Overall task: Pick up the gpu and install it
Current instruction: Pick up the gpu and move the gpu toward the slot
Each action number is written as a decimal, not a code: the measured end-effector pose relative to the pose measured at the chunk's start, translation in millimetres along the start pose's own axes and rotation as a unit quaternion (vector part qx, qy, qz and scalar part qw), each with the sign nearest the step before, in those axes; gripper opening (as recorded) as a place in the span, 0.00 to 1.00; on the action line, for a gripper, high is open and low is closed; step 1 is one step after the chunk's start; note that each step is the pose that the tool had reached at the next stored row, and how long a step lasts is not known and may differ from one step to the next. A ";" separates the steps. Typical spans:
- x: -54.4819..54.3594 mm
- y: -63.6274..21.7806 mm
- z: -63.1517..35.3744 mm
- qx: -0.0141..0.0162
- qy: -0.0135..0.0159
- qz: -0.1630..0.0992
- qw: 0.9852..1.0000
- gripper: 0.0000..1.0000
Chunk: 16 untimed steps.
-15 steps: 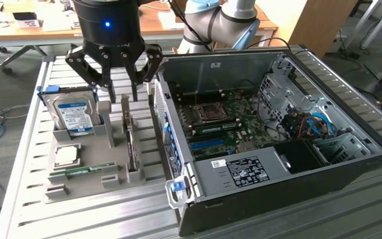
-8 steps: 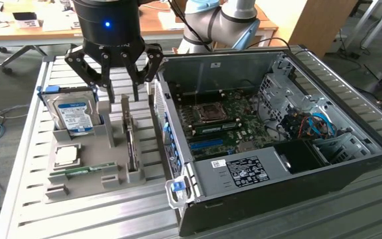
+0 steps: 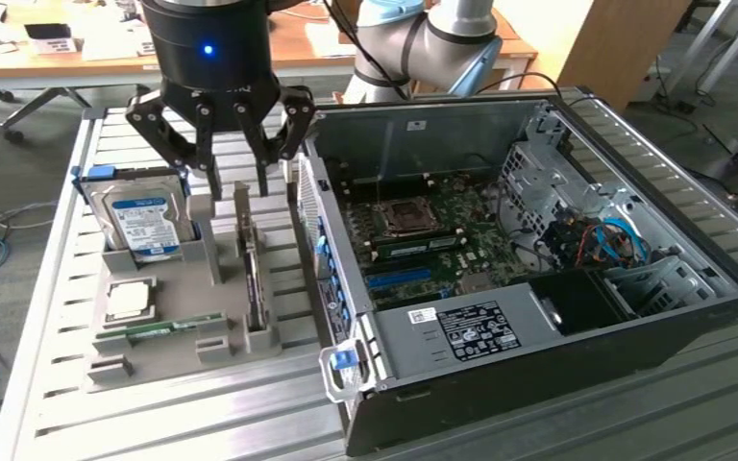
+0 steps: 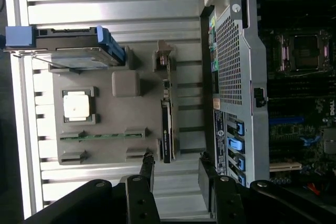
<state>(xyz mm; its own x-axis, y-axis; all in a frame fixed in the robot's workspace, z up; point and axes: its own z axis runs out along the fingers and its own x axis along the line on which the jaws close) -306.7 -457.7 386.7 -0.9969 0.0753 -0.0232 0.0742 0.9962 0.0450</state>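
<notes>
While the gpu (image 3: 254, 279) stands untouched in its tray (image 3: 151, 357), installing has not begun.
Claw (image 3: 241, 182) hangs wide and empty above it, beside the open case (image 3: 407, 125).

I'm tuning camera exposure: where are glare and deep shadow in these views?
Exterior view: even light, only one bay of the computer case goes black. Wrist view: bare table beside the hard drive glares white, case interior dark, gpu evenly lit.

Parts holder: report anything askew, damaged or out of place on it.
Nothing stands out. The gpu stands on edge in its slot of the grey holder, the hard drive sits upright in its cradle, the processor lies flat and the RAM stick stands on edge. The open gripper hangs above the holder.
</notes>
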 end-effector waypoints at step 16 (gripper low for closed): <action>0.2 -0.3 7.4 0.000 0.000 0.000 1.000 0.47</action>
<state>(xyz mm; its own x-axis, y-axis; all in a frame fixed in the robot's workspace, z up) -306.7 -457.7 379.3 -0.9969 0.0753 -0.0232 0.0742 0.9962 0.0452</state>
